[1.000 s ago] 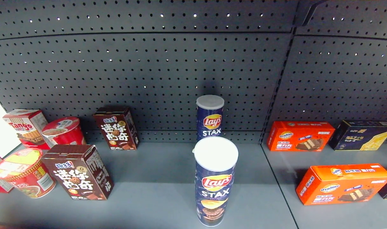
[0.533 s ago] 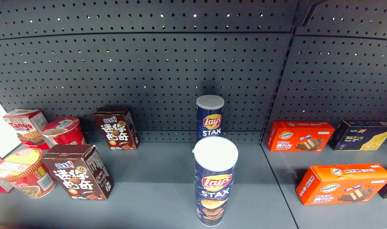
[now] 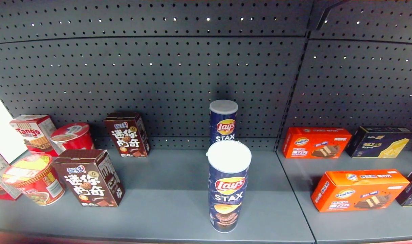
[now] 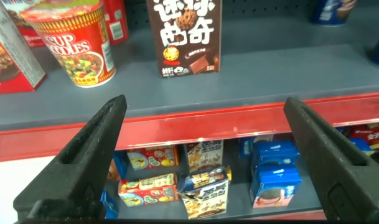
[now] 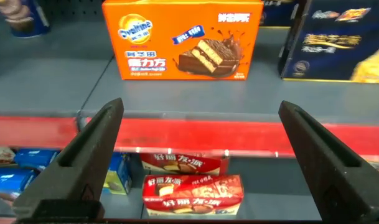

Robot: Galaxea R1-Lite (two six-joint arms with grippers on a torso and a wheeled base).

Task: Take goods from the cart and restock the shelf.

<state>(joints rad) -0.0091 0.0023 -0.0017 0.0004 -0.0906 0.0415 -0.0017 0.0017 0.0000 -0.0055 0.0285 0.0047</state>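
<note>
The front can [image 3: 229, 186] stands upright near the shelf [image 3: 165, 206] edge, the back can [image 3: 223, 120] behind it by the pegboard [image 3: 141, 74]. The left gripper [image 4: 205, 162] hangs wide open and empty before the shelf lip, facing a brown box [image 4: 184, 36]. The right gripper [image 5: 201, 162], likewise spread and empty, faces an orange box [image 5: 182, 38]. Below sit what may be biscuit packs [image 5: 192, 186].

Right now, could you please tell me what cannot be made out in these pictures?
Head view: rear chip can, base hidden by the front chip can; front dark box, cut by the right edge.
Left wrist view: lower-shelf packets, partly behind the left gripper.
</note>
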